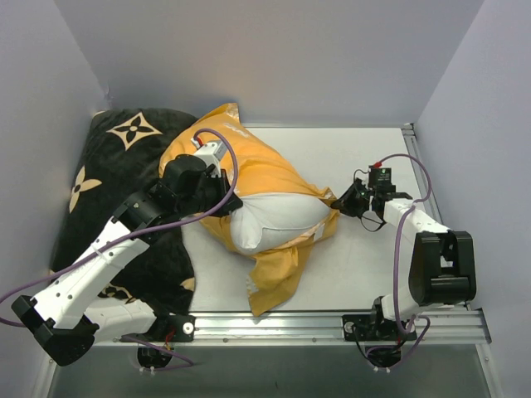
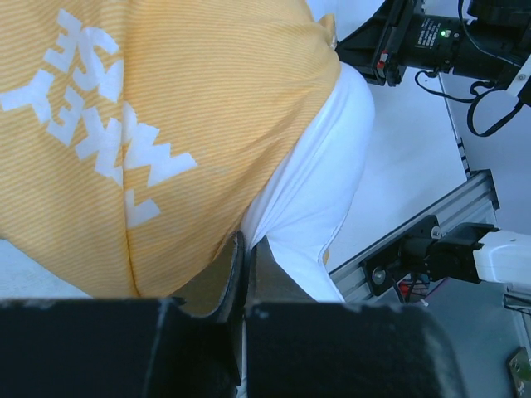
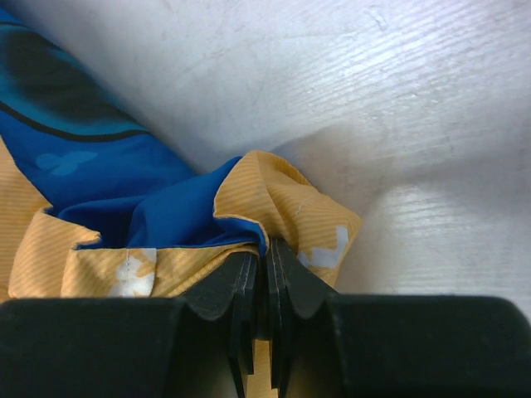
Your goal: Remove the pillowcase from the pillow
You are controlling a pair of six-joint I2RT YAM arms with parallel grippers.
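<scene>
Half the job, roughly, looks done: the white pillow (image 1: 278, 222) bulges out of the open mouth of the orange pillowcase (image 1: 257, 170) mid-table (image 1: 373, 153), but its far end is inside the cover, so you have peeling left. Your left arm stretches diagonally over the black cushion (image 1: 124, 157). Its left end effector (image 1: 222, 201) is pressed together where cover meets pillow; which one it pinches, you cannot tell. Your right arm folds at the elbow and reaches in low, right end effector (image 3: 267, 249) clamped on the pillowcase's hem corner.
</scene>
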